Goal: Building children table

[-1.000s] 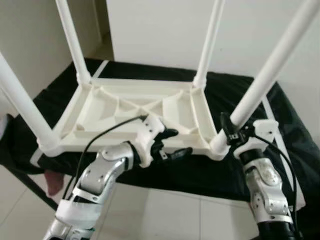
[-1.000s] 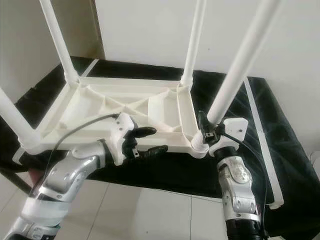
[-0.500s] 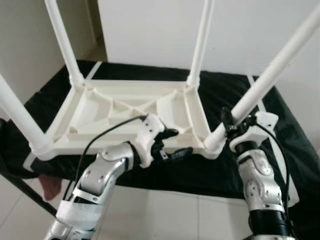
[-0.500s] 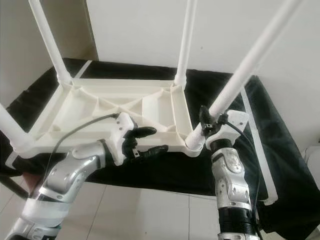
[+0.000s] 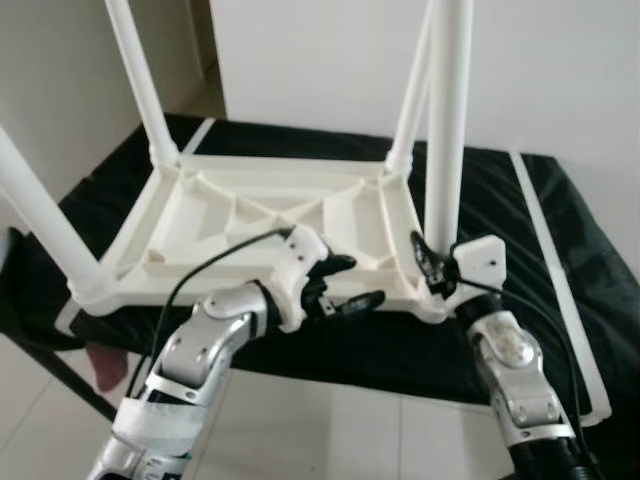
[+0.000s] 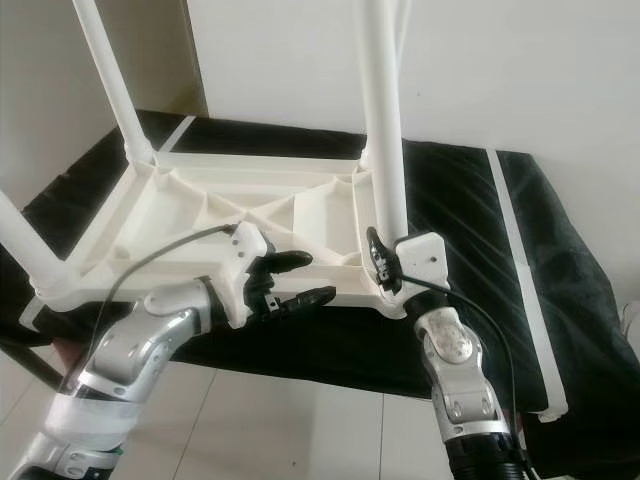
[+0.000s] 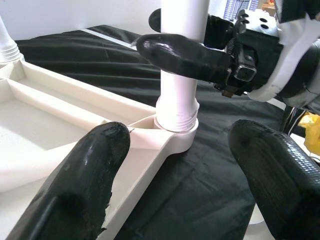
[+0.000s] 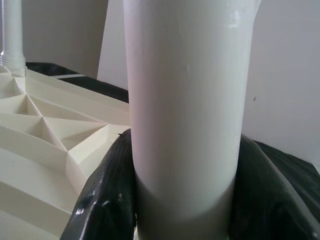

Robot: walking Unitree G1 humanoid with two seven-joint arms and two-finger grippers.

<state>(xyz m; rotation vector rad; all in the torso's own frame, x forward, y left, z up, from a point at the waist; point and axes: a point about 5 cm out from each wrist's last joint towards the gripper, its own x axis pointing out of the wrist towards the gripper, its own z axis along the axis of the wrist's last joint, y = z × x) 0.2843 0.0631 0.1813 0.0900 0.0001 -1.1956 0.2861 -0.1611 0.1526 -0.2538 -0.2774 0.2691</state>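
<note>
Left eye view gives us the white plastic children's table point(image 5: 270, 215) lying upside down on a black cloth point(image 5: 520, 215), its ribbed underside facing up and its round legs pointing up. Our right gripper point(image 5: 432, 268) is clenched around the near right leg point(image 5: 447, 110), low down, just above the threaded socket at the table's near right corner. In the right wrist view that leg point(image 8: 185, 105) stands upright with a black finger point(image 8: 107, 195) pressed against each side. Our left gripper point(image 5: 345, 283) sits at the table's near edge, just beside that corner, fingers spread and grasping nothing; one finger lies over the rim, the other in front of it. We can read no writing or labels anywhere.
</note>
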